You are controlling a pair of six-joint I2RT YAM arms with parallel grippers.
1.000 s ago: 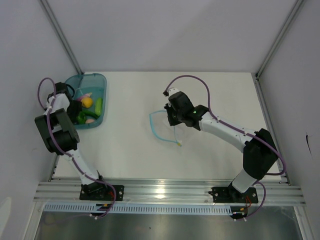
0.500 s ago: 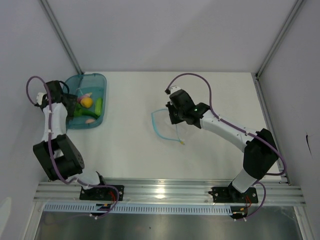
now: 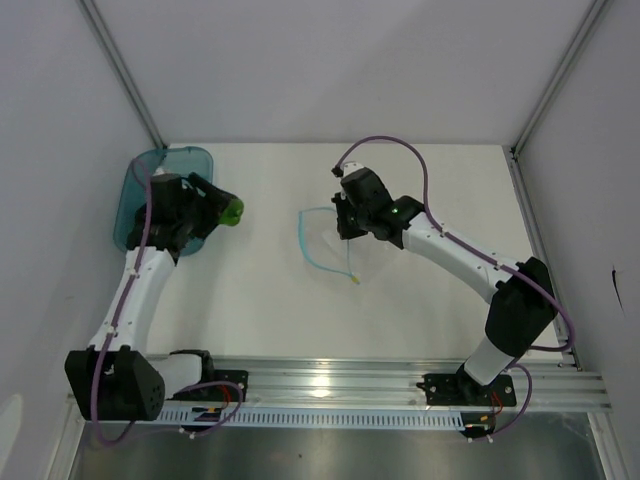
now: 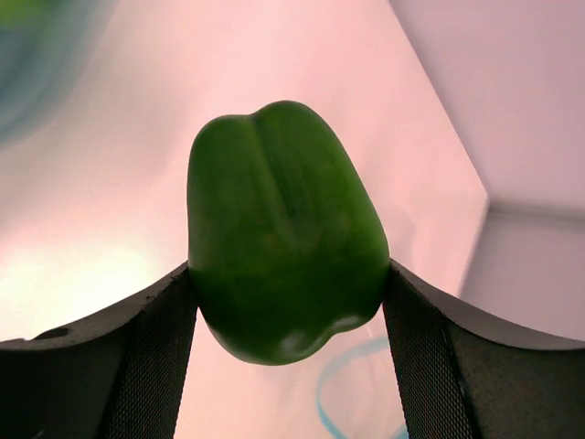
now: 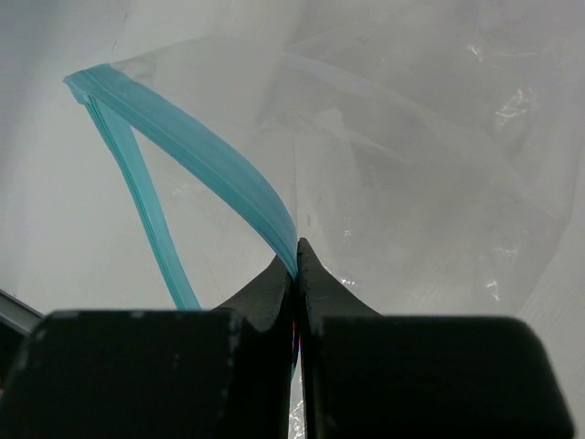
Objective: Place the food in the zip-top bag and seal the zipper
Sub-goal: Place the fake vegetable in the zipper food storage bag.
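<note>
**Top external view:** The left gripper [image 3: 224, 208] holds a green pepper [image 3: 233, 210] clear of the teal tub [image 3: 138, 180] at the upper left of the frame, above the bare table [image 3: 450, 180]. The zip-top bag [image 3: 338, 250] lies well apart at centre frame, with the right gripper [image 3: 345, 228] at its upper right edge. The step in hand appears to be the transfer of one piece of food to the bag. The next move calls for bringing the pepper across to the bag's mouth, outlined by the light blue zipper [image 3: 305, 240], and releasing it inside the loop, not on top of the film. The left arm covers much of the tub, so the rest of the food cannot be made out. The clear film barely shows against the white table.

**Left wrist view:** The pepper fills mid-frame, clamped on both flanks between the mesh-faced fingers [image 4: 151, 357], which are spread wide around it. A blue curve at the bottom edge is probably the bag's rim, but it is cut off. The blur at upper left is likely the tub.

**Right wrist view:** The right gripper's jaws are pressed fully together on the zipper [image 5: 183, 151] at lower centre, lifting one lip so that the mouth gapes toward the upper left. The slider tab is not visible here, and the crumpled film [image 5: 411, 183] hides how deep the pouch runs.
</note>
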